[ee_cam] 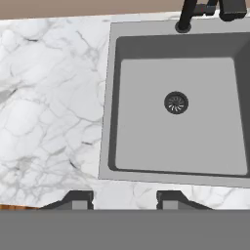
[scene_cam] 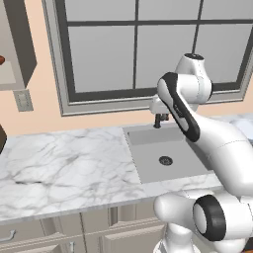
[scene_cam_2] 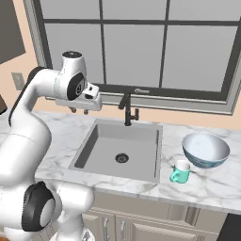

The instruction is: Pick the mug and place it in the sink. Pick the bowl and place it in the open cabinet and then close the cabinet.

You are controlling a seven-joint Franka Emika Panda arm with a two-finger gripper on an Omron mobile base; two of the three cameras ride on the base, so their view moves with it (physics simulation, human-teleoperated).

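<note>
1. Tool (ee_cam: 124,199) hangs released, jaws parted and holding nothing, above the sink (scene_cam_2: 141,129)
2. Mug (scene_cam_2: 180,172) and bowl (scene_cam_2: 205,149) sit on the desk (scene_cam_2: 212,186) right of the sink; nothing done yet, cabinet (scene_cam: 17,44) open

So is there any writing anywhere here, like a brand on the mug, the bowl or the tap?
No text can be read anywhere.
The mug: plain teal, no lettering.
The bowl: a blue pattern outside, no words.
The tap: plain black, no brand.
The sink and counter: bare grey and marble veins.
The wall outlet: no marks that can be made out.
</note>
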